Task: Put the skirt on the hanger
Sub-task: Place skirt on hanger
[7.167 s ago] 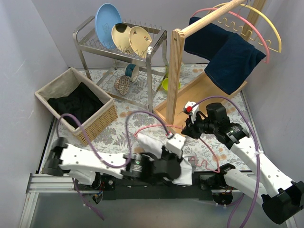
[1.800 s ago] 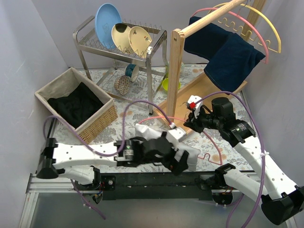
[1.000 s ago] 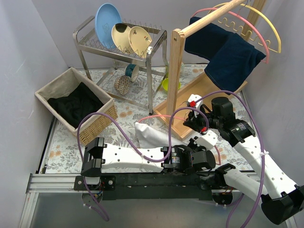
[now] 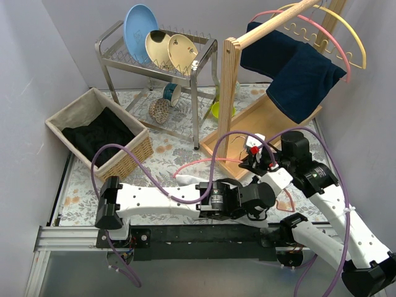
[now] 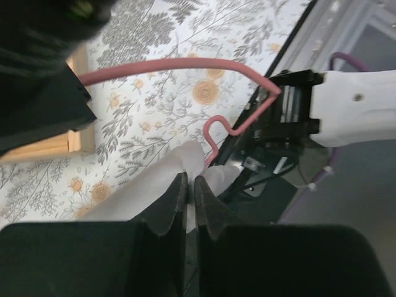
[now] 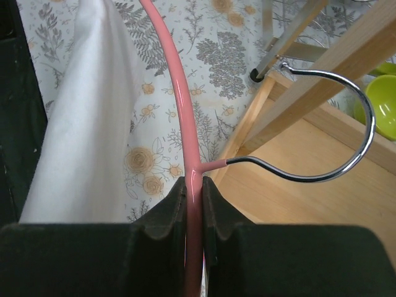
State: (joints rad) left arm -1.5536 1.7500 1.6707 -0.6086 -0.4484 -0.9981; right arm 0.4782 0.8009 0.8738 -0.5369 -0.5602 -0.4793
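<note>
The white skirt [image 5: 142, 192] is pinched at a fold by my left gripper [image 5: 190, 184], which is shut on it well above the table's front right part. From above the skirt shows partly behind the left arm and partly in front of it; the left gripper [image 4: 272, 179] lies just beneath the right one. My right gripper [image 6: 193, 189] is shut on the pink hanger [image 6: 176, 93] just below its metal hook [image 6: 346, 124], with the skirt [image 6: 86, 124] to its left. The hanger's notched end [image 5: 213, 133] lies right by the pinched cloth.
A wicker basket [image 4: 133, 154] with black cloth stands at the left. A dish rack [image 4: 154, 55] with bowls is at the back. A wooden clothes rack [image 4: 229, 93] on a tray base [image 4: 266, 120] carries a dark blue towel [image 4: 297, 68] and spare hangers [image 4: 346, 43].
My left arm has swept from the front middle to the right, carrying the skirt under the right gripper. The right gripper has raised and turned the hanger a little.
</note>
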